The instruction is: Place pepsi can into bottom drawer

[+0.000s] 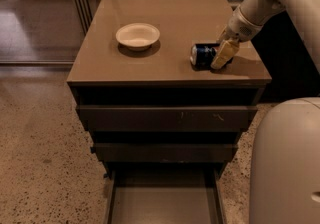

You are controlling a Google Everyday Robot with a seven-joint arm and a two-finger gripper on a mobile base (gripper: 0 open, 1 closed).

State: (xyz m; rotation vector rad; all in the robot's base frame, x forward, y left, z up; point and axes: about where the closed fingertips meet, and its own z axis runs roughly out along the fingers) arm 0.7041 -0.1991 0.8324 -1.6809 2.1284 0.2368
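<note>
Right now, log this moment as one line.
can: lying sideways on cabinet top | tool: at can's right end | bottom drawer: open

Office or lab, I'd say: speckled floor (40, 168), glass partition (37, 23), plain drawer cabinet (175, 23). The gripper (220, 57) sits low over the cabinet top's right side.

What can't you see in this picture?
Camera view:
- Can: right end hidden by the gripper, which sits at it on the cabinet top.
- Bottom drawer: front cut off by the picture's lower edge.
- Upper drawers: insides hidden behind their fronts.
</note>
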